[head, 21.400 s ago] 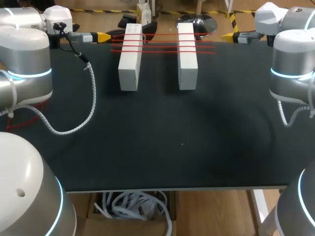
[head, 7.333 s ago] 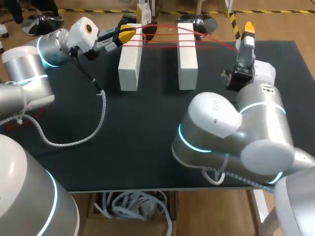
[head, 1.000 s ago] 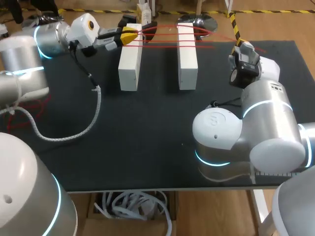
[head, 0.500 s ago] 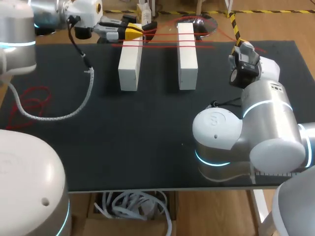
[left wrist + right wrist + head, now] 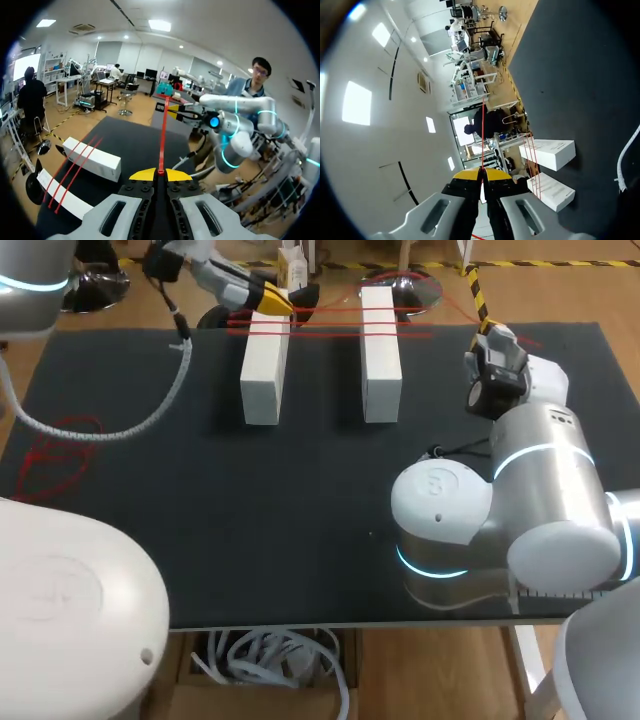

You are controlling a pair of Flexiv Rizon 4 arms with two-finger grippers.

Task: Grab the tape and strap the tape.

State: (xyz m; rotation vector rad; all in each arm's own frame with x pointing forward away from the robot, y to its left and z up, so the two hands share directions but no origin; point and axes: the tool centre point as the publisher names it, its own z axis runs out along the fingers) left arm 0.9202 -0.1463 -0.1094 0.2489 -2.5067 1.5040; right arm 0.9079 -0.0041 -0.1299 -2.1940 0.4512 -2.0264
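Pinching the red tape (image 5: 162, 135) between closed yellow tips, the left hand (image 5: 160, 174) sits right at the far end of the first white block (image 5: 264, 360), just above the strands already laid across it. That hold looks meant to keep the line in hand while another turn is led over the block. From those tips the tape bows in a loose arc past the far end of the second white block (image 5: 380, 340), which lies parallel beside the first, to the right hand (image 5: 491, 333). That hand is well apart from the first block, past the second one, over the desk (image 5: 300, 520), and its tips are also shut on the tape, anchoring the other end. A loose red tangle (image 5: 55, 450) lies on the desk on the other side of the first block, probably slack.

Against half a second ago, the left arm has swung higher, so less of its wrist shows; its tips have crept slightly further over the first block. The right arm has not shifted. Far earlier, both hands waited at the desk's far corners.
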